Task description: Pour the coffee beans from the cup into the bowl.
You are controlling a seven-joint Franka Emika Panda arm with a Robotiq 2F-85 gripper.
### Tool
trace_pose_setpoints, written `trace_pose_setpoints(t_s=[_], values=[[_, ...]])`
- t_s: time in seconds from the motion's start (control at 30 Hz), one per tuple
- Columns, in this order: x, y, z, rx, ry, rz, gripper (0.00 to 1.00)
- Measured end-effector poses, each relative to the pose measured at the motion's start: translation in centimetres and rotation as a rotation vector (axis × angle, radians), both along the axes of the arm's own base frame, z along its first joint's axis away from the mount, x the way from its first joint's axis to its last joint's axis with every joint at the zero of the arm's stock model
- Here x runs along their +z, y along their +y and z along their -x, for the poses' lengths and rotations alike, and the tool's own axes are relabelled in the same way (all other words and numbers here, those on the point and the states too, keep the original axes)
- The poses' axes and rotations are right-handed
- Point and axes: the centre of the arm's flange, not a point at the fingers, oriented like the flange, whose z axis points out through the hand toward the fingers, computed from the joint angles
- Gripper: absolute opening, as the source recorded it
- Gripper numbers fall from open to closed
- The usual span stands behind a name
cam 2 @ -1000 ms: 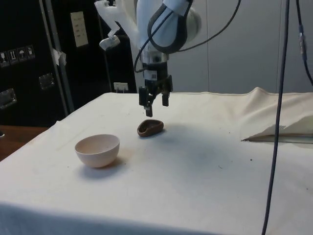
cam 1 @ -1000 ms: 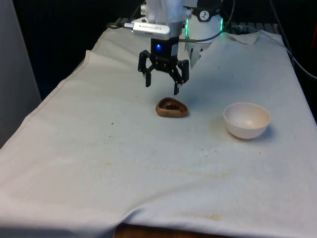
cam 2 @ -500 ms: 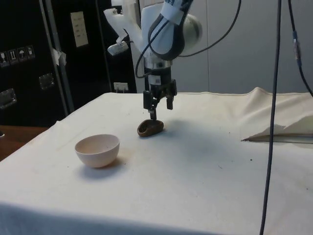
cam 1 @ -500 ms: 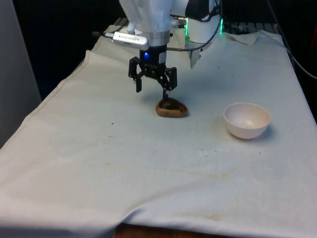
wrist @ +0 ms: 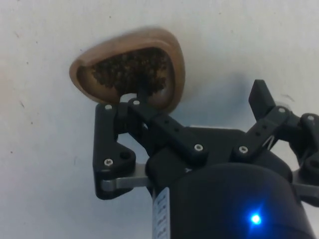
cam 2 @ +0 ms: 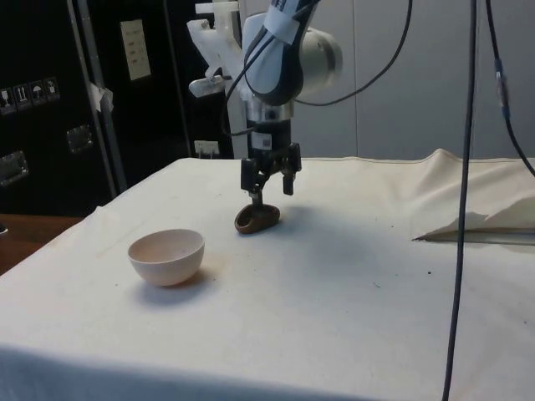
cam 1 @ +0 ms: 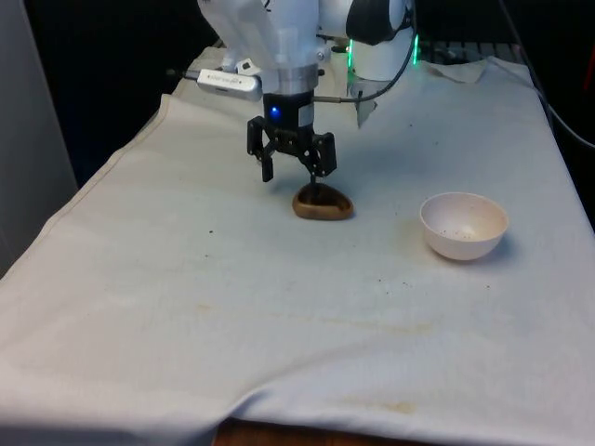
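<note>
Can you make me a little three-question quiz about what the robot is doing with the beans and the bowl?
1. True or false: the coffee beans are already in the white bowl.
2. What is the gripper doing? A) hovering open over the brown cup, one finger dipping inside it; B) holding the bowl; C) lying flat on the cloth.
3. Fill in: the bowl stands on the front view's ____ of the cup.

Key: 1 false; 2 A; 3 right.
</note>
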Motion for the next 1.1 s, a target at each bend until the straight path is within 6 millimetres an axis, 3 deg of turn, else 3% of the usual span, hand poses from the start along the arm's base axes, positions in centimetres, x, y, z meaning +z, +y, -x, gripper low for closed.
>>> trace_pose_setpoints(t_s=[0.27,1.1], values=[[-0.82,-0.82,-0.57,-0.018,-0.001,-0.004,1.0],[-0.85,-0.86,-0.35,-0.019,0.003,-0.008,1.0]])
